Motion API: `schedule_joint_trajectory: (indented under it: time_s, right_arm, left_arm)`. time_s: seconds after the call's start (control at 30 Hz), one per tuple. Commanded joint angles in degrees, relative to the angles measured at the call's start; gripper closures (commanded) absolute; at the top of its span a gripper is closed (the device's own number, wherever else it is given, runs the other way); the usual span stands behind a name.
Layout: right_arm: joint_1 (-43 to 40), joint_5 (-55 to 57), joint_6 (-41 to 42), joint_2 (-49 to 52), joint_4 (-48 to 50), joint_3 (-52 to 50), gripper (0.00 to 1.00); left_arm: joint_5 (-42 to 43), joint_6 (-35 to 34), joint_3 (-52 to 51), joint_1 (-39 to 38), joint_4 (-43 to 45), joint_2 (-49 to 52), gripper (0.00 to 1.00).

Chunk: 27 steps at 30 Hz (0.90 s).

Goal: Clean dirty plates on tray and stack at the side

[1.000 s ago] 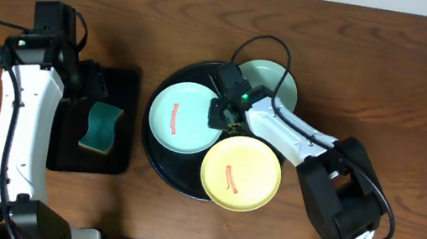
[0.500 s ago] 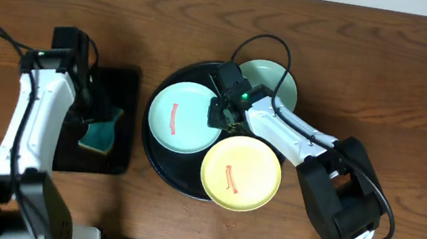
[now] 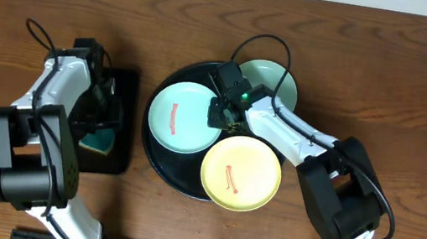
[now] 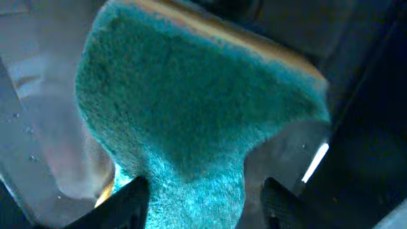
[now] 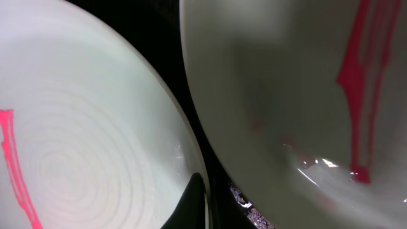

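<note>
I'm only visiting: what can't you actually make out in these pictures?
Overhead: the right arm covers part of the rear pale mint round plastic plate; any streak there is hidden.
Left wrist: the blurred teal sponge fills the frame; whether the left claw grips it is unclear.
Right wrist: two close-up plates run off the edges, colours washed out; which ones is unclear.
</note>
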Motion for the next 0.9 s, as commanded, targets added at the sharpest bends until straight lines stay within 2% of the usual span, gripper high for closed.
schedule_joint_trajectory:
  time_s: [0.0,0.13,0.27,0.33,0.43,0.53,0.6,0.67,0.7,0.73,0.77,0.8,0.87]
  right_arm:
    - [0.6,0.9,-0.9,1.5,-0.1,0.4,0.99]
    - [0.6,0.9,-0.9,1.5,-0.1,0.4,0.99]
    - [0.6,0.9,-0.9,1.5,-0.1,0.4,0.99]
    - [0.6,0.9,-0.9,1.5,-0.1,0.4,0.99]
    - [0.6,0.9,-0.9,1.5,-0.1,0.4,0.99]
    - [0.6,0.9,-0.9,1.5,0.0,0.4,0.99]
    - [0.6,0.9,-0.9,1.5,0.1,0.4,0.99]
    - [0.6,0.9,-0.9,1.5,0.1,0.4,0.98]
    - [0.6,0.9,-0.9,1.5,0.1,0.4,0.98]
    - [0.6,0.9,-0.9,1.5,0.1,0.4,0.98]
    - [0.6,0.9,-0.9,1.5,0.1,0.4,0.98]
    - [0.6,0.9,-0.9,1.5,0.1,0.4,0.98]
    - [0.6,0.9,-0.9,1.5,0.1,0.4,0.98]
  left_arm:
    - [-0.5,1.3,-0.4,0.3,1.0,1.6,0.53]
    - [-0.5,1.2,-0.4,0.3,1.7,1.6,0.58]
    - [-0.5,1.3,-2.2,0.3,4.9,1.6,0.59]
    - [-0.5,1.2,-3.9,0.3,7.0,1.6,0.57]
    - [-0.5,1.2,-6.0,0.3,8.9,1.6,0.49]
    - [-0.5,1.2,-6.0,0.3,9.0,1.5,0.49]
    - [-0.5,1.2,-5.8,0.3,9.0,1.5,0.76]
    - [-0.4,0.2,-4.9,0.3,8.2,1.4,0.85]
    - [-0.4,-0.5,-4.1,0.3,7.3,1.2,0.85]
    - [0.0,-0.5,-3.4,0.3,6.6,1.0,0.84]
    - [0.3,-0.5,-2.6,0.3,5.8,0.9,0.75]
    - [1.1,-0.5,-1.0,0.3,4.2,0.6,0.6]
    - [1.8,-0.5,1.4,0.3,1.7,0.2,0.49]
